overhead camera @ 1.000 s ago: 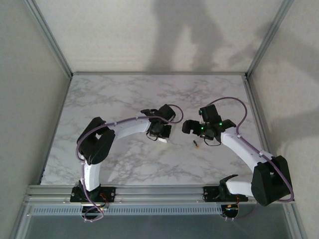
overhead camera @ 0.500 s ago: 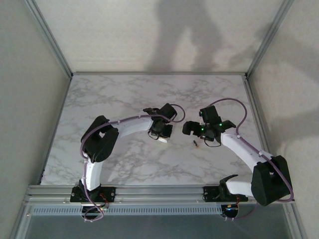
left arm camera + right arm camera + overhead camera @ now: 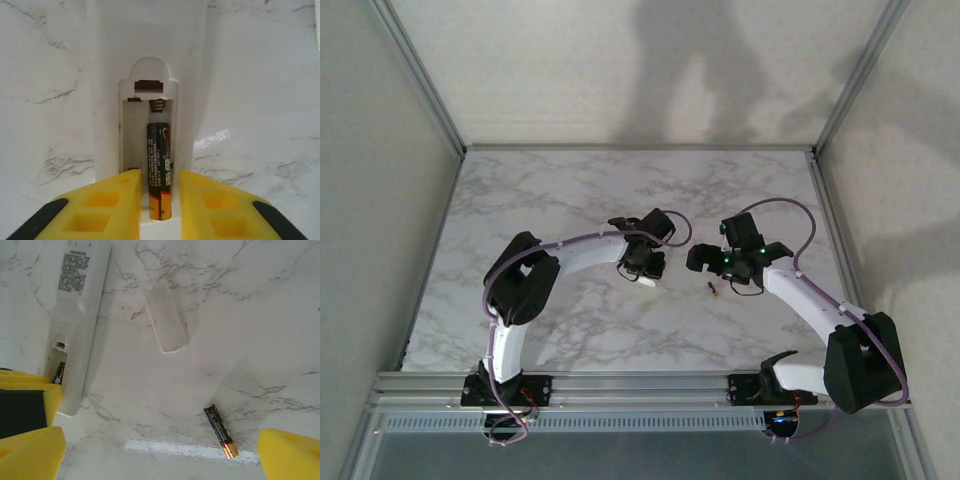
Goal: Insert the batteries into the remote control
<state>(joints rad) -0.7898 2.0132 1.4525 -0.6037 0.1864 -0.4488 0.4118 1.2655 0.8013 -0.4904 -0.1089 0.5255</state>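
Observation:
The white remote control (image 3: 150, 55) lies back up with its battery bay open. One of the batteries (image 3: 159, 160) lies in the bay's right slot, coppery end toward me; the left slot looks bare. My left gripper (image 3: 160, 177) straddles that cell, open a little, with a thin gap on each side. The other battery (image 3: 221, 431) lies loose on the marble, right of the remote (image 3: 80, 315). My right gripper (image 3: 160, 450) hovers over it, open wide and holding nothing. From above, the left gripper (image 3: 642, 268) covers the remote's end (image 3: 646, 281), and the loose battery (image 3: 713, 289) sits beside the right gripper (image 3: 725, 265).
The remote's white battery cover (image 3: 165, 322) lies on the marble table (image 3: 560, 190) between the remote and the loose cell. Metal frame posts and grey walls close in the table on three sides.
My left gripper's jaws have parted from the battery in the bay, and the left arm has shifted slightly. The right arm has hardly moved.

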